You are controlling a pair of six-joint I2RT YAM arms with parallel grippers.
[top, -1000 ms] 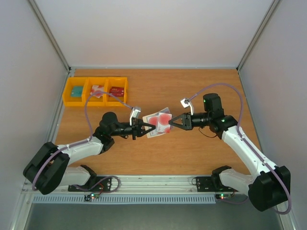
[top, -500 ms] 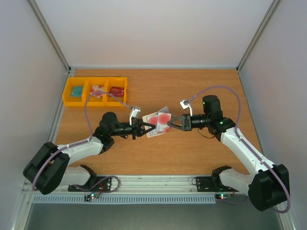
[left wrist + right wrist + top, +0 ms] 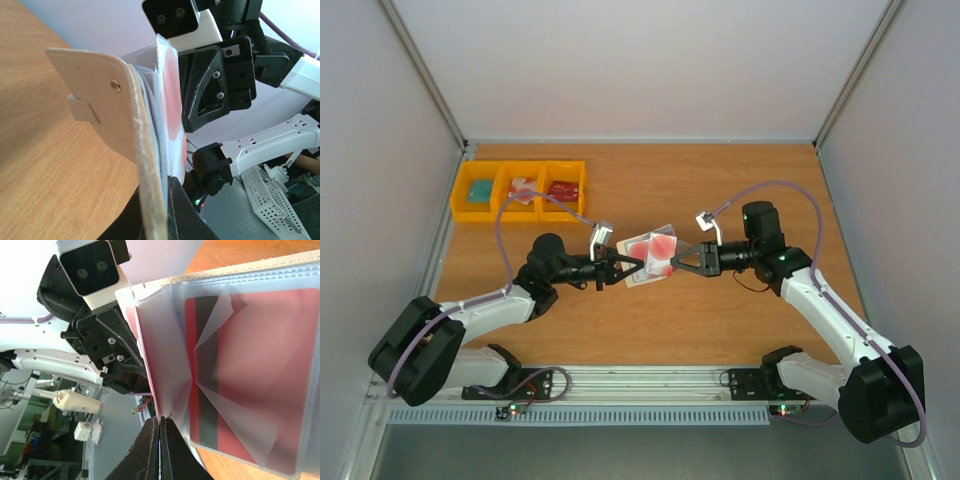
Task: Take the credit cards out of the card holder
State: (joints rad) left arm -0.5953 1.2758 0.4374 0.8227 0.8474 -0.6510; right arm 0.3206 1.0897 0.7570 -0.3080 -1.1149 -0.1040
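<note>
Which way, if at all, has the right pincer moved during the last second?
Hardly at all. The right pincer has stayed in nearly the same place, its tips at the card holder.

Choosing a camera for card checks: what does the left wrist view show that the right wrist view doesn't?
Left wrist only: the outer cover of the cream-beige folding card holder with its small snap tab, clamped in the left claw. Right wrist only: a red plastic card with a dark stripe inside the clear plastic pockets, whose edge the right claw pinches. Both: the holder and the wooden table.
</note>
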